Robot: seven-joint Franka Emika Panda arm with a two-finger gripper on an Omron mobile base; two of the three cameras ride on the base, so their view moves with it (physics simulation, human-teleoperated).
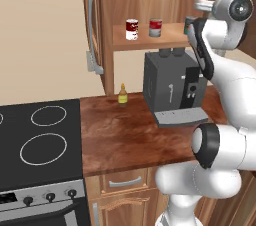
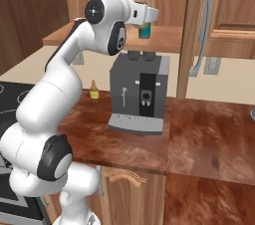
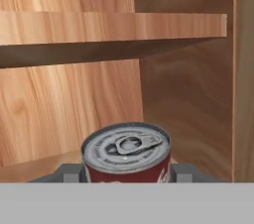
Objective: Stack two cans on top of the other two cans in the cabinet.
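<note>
My gripper reaches into the right end of the cabinet, close to its right wall. It is shut on a red can with a silver pull-tab lid, one finger at each side. In the right base view a teal can shows directly under the hand; I cannot tell whether the red can rests on it. Further left on the shelf stand a dark red can with a white label and a can that is red above and grey below.
The cabinet door with its long grey bar handle hangs open at the left. A grey coffee machine stands on the wooden counter under the shelf, a small yellow bottle beside it. A black stove lies left.
</note>
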